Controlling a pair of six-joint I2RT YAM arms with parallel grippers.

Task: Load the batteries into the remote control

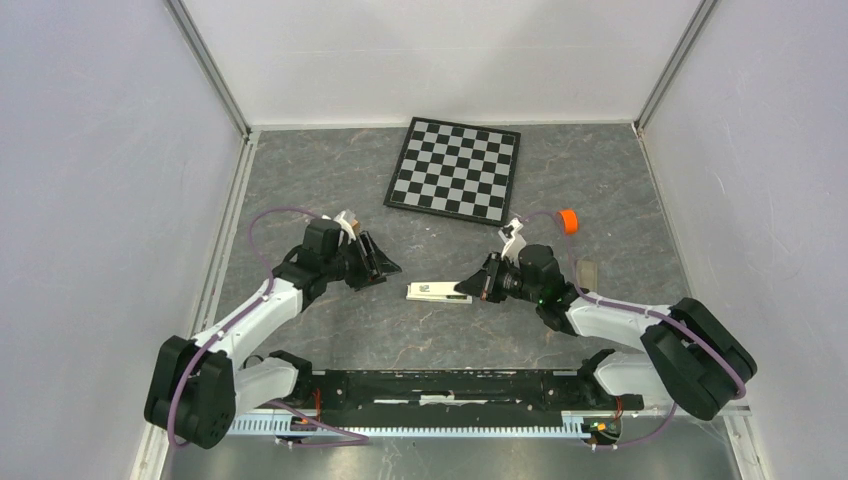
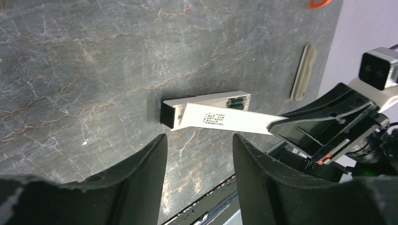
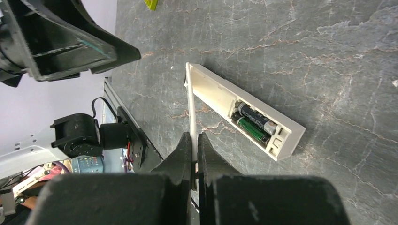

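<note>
The remote [image 3: 216,89] lies on the tabletop [image 1: 330,330] between the two arms, back up and recess uncovered, with both batteries [image 3: 252,123] seated side by side in it. My right pincer [image 3: 195,140] is clenched on one end of a thin white strip, which I take for the battery cover [image 2: 225,119]. Its far end seems to touch the remote's end, and the strip is angled away from the body, not lined up over the recess. My left pincer [image 2: 199,150] is released and empty, hovering near that same end without touching. Risks as I judge them:

- Nothing braces the remote, so pushing the cover on could slide or spin it.
- The pinch is thin, so the cover could twist or slip out.
- A skewed approach may jam it or nudge a battery up.
- The two pincers are close and could clash if I bring the left in to brace.
</note>
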